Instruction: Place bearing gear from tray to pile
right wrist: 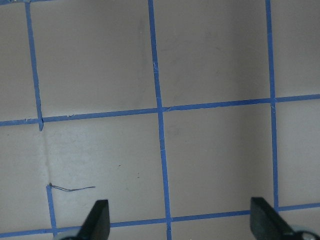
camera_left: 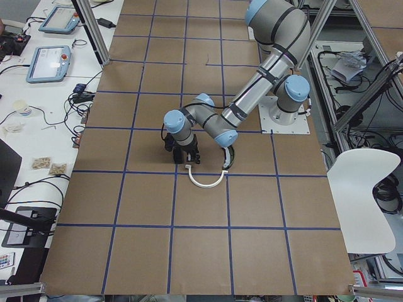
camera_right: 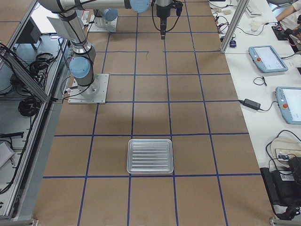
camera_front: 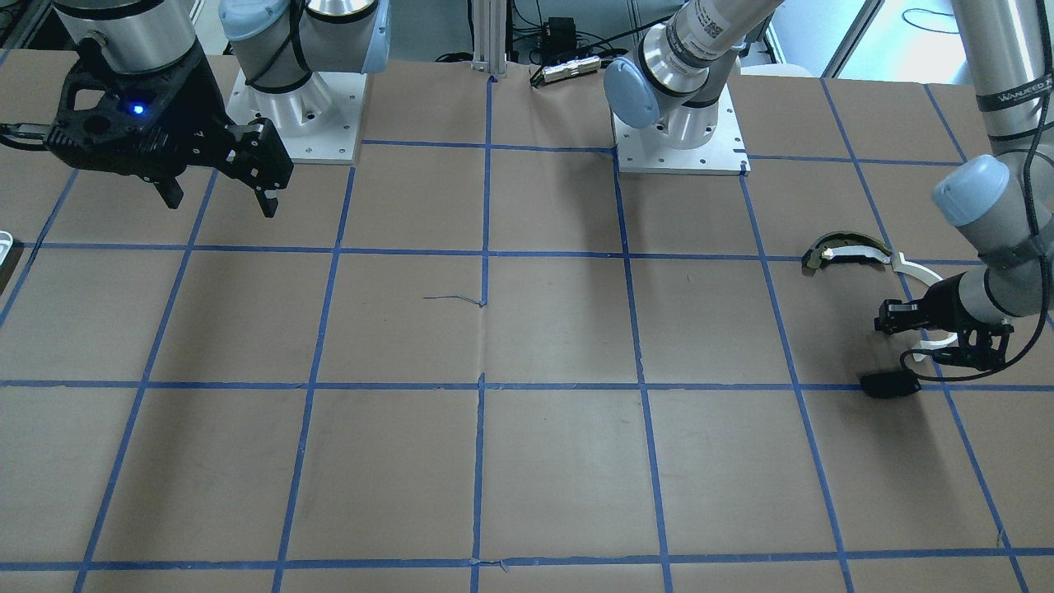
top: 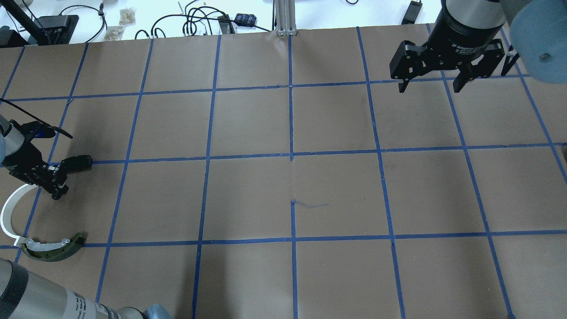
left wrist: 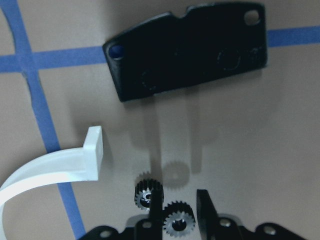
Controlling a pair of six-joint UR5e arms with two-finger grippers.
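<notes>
My left gripper [left wrist: 179, 196] is low over the pile, opening around a small toothed bearing gear [left wrist: 175, 222] that casts a shadow on the paper. A second dark gear [left wrist: 148, 194] shows just left of one finger. The pile holds a white plastic arc [left wrist: 45, 170], a flat black plate [left wrist: 185, 50] and a dark curved piece with a cream strip [top: 51, 248]. In the front-facing view the left gripper [camera_front: 906, 325] sits between the arc [camera_front: 914, 272] and the plate [camera_front: 889, 385]. My right gripper [top: 429, 86] hangs open and empty. The tray [camera_right: 150, 155] lies far from the pile.
The table is brown paper with a grid of blue tape lines [top: 291, 155]. The two arm bases [camera_front: 679, 140] stand on white plates at the robot's side. Cables and small boxes [top: 199, 22] lie beyond the far table edge. A white sliver of tray rim [camera_front: 4, 243] shows at the front-facing view's left edge.
</notes>
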